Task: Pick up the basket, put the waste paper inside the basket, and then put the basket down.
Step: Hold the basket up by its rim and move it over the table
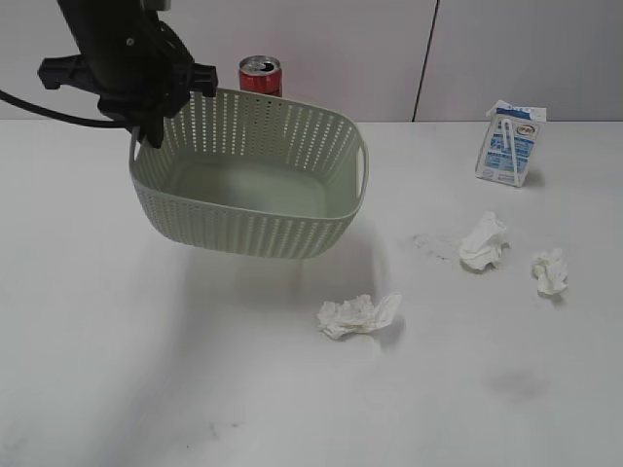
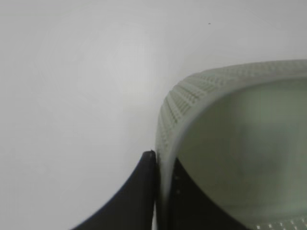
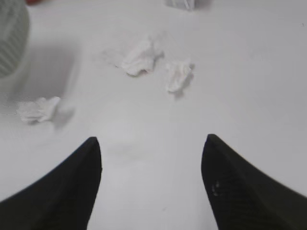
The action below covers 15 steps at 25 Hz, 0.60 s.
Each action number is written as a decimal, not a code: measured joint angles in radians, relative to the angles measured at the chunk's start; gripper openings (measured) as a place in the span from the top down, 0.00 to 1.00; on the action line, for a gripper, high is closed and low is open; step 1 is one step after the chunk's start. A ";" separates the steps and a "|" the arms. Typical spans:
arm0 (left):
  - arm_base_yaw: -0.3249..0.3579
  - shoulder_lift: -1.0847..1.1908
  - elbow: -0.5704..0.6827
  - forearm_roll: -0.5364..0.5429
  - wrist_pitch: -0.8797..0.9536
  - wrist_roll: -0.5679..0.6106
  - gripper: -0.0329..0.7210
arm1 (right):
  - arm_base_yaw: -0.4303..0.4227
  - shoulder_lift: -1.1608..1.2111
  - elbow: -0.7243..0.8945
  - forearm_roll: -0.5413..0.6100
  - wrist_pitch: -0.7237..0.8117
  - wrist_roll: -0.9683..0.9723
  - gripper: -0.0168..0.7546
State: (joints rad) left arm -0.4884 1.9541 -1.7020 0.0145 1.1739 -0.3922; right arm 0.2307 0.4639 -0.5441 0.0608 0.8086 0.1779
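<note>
Exterior view: I see the left gripper at upper left clamped on the rim of the basket, which hangs tilted above the counter. Three wads of waste paper lie lower right; a red can stands behind the basket.

Left wrist view: fingers pinch the basket wall.

Right wrist view: right gripper fingers spread apart, holding nothing, above the counter; wads lie beyond.
</note>
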 joint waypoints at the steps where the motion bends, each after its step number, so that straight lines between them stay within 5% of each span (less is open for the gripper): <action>1: 0.000 -0.009 0.000 0.000 0.002 0.005 0.96 | 0.000 0.079 -0.020 -0.030 -0.003 0.017 0.34; 6: 0.000 -0.036 0.000 -0.002 0.020 0.037 0.96 | 0.000 0.566 -0.189 -0.123 -0.012 0.098 0.33; 10: -0.001 -0.036 0.000 -0.003 0.034 0.045 0.96 | 0.000 0.940 -0.393 -0.143 -0.006 0.106 0.18; 15: -0.001 -0.036 0.000 -0.002 0.034 0.046 0.96 | -0.015 1.288 -0.608 -0.144 0.097 0.106 0.13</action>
State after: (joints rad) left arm -0.4895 1.9181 -1.7020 0.0127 1.2080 -0.3466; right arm 0.2156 1.7515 -1.1524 -0.0835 0.9060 0.2837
